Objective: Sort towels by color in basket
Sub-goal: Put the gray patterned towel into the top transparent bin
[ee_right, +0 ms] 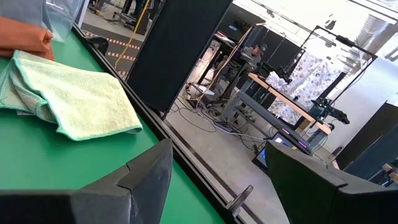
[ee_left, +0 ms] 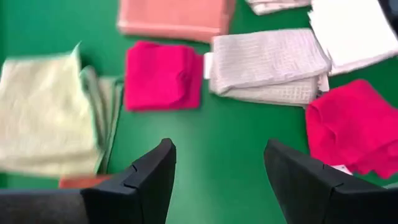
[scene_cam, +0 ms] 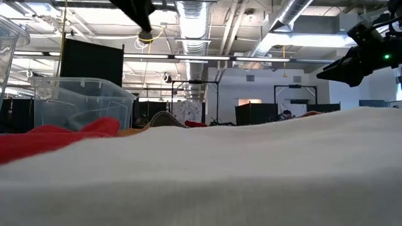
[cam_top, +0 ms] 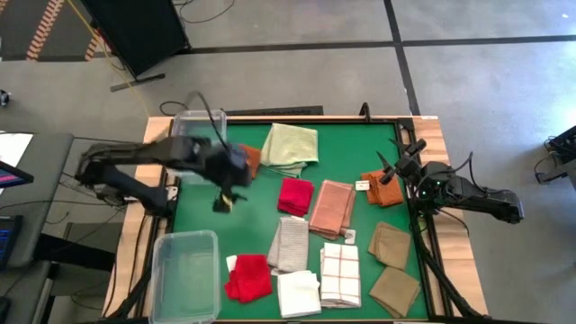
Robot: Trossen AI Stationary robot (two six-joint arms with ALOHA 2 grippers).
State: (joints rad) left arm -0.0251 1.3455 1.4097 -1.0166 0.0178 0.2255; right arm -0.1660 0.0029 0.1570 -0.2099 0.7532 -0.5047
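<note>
towels (cam_top: 324, 243) right of bin (cam_top: 184, 274)

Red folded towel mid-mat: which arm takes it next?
Probably left. Left end effector, open and empty, hangs just beside the red folded towel; right end effector sits at the mat's far right edge.

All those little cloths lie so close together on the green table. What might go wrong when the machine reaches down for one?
The left pincer hangs open and empty above the mat. The red towel lies close beside the salmon towel, so the pincer might drag both along. The pale green towel overlaps a rust-orange one, which could come up with it. The right pincer, open near the orange towel, could snag it.
</note>
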